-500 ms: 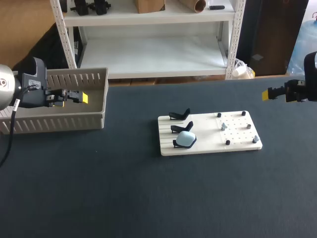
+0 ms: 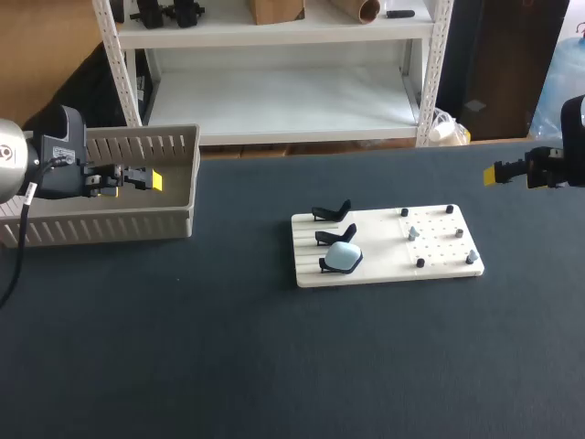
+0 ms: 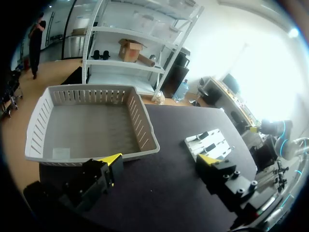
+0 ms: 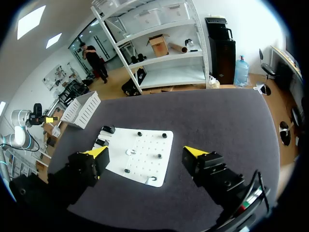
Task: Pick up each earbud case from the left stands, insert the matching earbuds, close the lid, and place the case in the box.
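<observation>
The dark surface (image 2: 228, 366) is being shown bare along its near side. Further in, a white board (image 2: 439, 267) is being carried flat on it, a little right of the middle. On the board's left half, three black stands are being shown in a row running away from the robot. The nearest stand (image 2: 325, 266) is being occupied by the pale blue earbud case (image 2: 343, 257); whether its lid is up or down cannot be told. The middle stand (image 2: 335, 237) and the far stand (image 2: 331, 213) are being seen bare. On the board's right half, black pegs (image 2: 420, 262) and two small pale pieces (image 2: 413, 233) are being borne among rows of holes; the pieces are too small to be named with certainty.

Further back at the left, the grey slotted box (image 2: 174, 197) is being rested on the surface, well apart from the board. The left pincer (image 3: 159, 160) is being held above the box, near its right wall, with its fingers spread wide and nothing between them. At the far right, the right pincer (image 4: 146, 152) is being held above the surface, well apart from the board, its fingers likewise spread wide and gripping nothing; in its wrist view the board is being seen ahead of it.
</observation>
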`<state>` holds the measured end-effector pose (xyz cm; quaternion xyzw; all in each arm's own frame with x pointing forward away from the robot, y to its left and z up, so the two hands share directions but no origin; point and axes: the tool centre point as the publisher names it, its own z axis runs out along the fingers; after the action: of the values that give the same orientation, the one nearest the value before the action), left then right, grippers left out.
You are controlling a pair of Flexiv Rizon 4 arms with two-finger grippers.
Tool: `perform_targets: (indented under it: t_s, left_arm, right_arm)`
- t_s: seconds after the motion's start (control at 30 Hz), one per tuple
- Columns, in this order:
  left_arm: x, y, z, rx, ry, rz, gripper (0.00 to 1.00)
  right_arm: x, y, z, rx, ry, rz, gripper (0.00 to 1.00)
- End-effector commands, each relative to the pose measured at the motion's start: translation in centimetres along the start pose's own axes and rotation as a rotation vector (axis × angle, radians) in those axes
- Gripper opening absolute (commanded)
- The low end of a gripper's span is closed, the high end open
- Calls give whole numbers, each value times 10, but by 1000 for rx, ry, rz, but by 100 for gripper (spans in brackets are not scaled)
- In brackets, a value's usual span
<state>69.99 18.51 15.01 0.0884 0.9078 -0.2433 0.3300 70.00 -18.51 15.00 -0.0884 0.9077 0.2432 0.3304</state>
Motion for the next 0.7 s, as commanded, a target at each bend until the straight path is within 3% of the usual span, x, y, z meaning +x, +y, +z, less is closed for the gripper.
perform_targets:
  t_s: [0.03,0.37,0.53,0.7]
  left_arm:
    - [0,0,0,0,0,0,100]
    - [-2,0,-1,-2,-8,3,100]
    - [-13,-3,-6,48,-34,63,100]
    - [-26,-15,-9,127,-58,218,100]
  right_arm:
    - [0,0,0,0,0,0,100]
    - [0,0,0,0,0,0,100]
    - [0,0,0,0,0,0,100]
    - [0,0,0,0,0,0,100]
